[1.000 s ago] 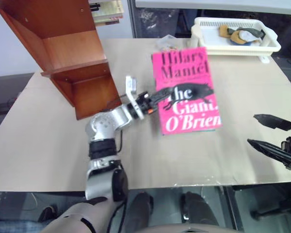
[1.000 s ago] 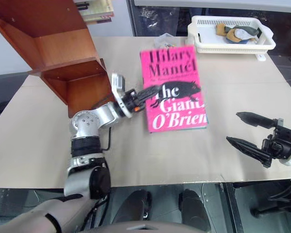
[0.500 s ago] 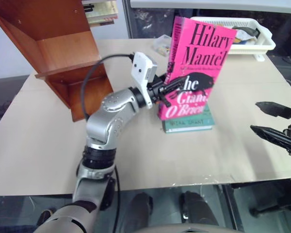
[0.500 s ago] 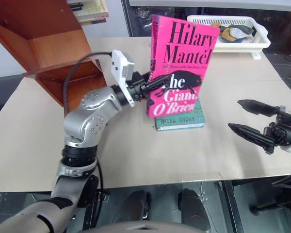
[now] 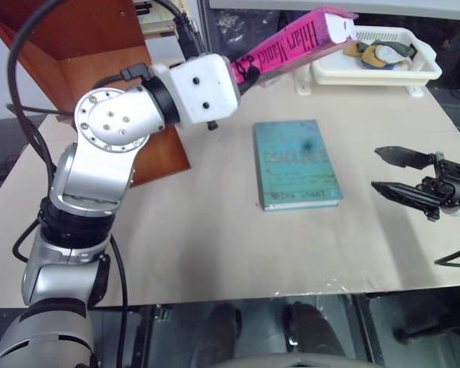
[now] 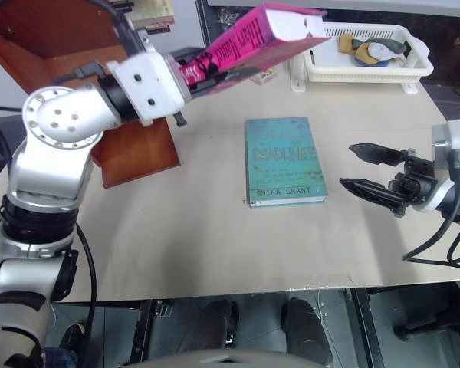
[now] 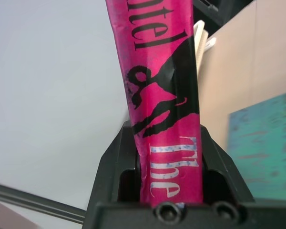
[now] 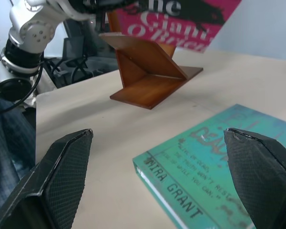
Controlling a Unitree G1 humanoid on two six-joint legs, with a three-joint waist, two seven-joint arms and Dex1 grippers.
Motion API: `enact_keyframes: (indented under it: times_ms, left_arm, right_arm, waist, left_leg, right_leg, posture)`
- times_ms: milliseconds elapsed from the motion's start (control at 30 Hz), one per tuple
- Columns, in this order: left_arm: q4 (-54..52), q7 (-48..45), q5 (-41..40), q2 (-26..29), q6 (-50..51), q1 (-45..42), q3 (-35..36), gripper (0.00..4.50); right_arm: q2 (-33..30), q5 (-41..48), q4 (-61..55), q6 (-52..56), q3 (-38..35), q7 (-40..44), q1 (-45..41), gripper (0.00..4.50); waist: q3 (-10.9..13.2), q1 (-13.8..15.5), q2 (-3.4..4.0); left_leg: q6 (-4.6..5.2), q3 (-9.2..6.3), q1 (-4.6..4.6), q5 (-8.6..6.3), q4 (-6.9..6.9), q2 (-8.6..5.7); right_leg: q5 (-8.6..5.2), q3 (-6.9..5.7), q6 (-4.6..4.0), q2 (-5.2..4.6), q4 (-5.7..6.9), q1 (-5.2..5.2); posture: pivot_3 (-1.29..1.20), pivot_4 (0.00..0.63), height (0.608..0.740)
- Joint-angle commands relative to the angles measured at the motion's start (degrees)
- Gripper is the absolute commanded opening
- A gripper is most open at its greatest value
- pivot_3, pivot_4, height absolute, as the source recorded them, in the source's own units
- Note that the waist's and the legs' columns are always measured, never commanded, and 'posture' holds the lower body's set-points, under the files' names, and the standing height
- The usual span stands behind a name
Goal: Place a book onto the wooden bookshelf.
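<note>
- Table (image 5: 215, 253): tan top, the landmark for everything below.
- Wooden bookshelf (image 5: 100, 69): reddish-brown unit standing at the table's far left corner, open compartments facing the table's middle.
- Pink book (image 5: 295, 42): in the air above the far part of the table, spine up, tilted, just beside the bookshelf. Its lower end sits between the black fingers of the left gripper (image 7: 169, 157), which is clamped tight on it.
- Teal book (image 5: 295, 162): flat at the table's middle, nothing touching it.
- White basket tray (image 5: 372, 65): far right corner of the table.
- Right gripper (image 6: 372, 175): fingers spread apart, empty, above the table's right edge, pointing toward the teal book.
</note>
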Motion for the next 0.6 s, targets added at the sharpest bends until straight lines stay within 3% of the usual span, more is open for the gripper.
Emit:
enact_keyframes:
  times_ms: [33,300,400,600]
  left_arm:
    - [3.13,-5.76,3.22,3.62,-1.90,-6.37,-1.44,0.77]
    - [10.86,-19.78,12.44,8.83,1.29,-22.10,-8.16,0.77]
    - [12.11,-21.28,15.15,8.38,2.29,-24.89,-8.95,0.77]
    - [7.26,-26.27,18.97,9.46,13.46,-24.36,-7.87,0.77]
  right_arm:
    - [1.02,-1.20,2.18,-1.42,1.81,2.40,-3.29,4.50]
    - [3.99,-4.85,9.00,-3.75,5.71,6.00,-10.14,4.50]
    - [4.54,-6.31,12.22,-4.85,6.49,7.62,-12.65,4.50]
    - [5.67,-8.81,17.68,-7.33,7.21,10.51,-17.16,4.50]
  waist:
    - [0.05,-0.19,0.04]
    - [0.17,-0.30,0.09]
    - [0.20,-0.36,0.17]
    - [0.23,-0.48,0.20]
  left_leg:
    - [0.00,0.00,0.00,0.00,0.00,0.00]
    - [0.00,-0.05,-0.45,0.01,0.12,-0.01]
    - [0.01,-0.01,-0.46,0.00,0.10,-0.02]
    - [0.01,-0.02,-0.49,0.00,0.11,-0.01]
  right_leg:
    - [0.00,0.00,0.00,0.01,0.00,0.00]
    - [0.00,-0.07,0.00,0.05,0.10,-0.42]
    - [0.00,-0.04,0.00,0.04,0.06,-0.43]
    - [0.00,-0.05,0.00,0.04,0.11,-0.48]
  posture:
    - [0.00,0.150,0.740]
    - [0.00,0.150,0.740]
    - [0.00,0.150,0.740]
    - [0.00,0.150,0.740]
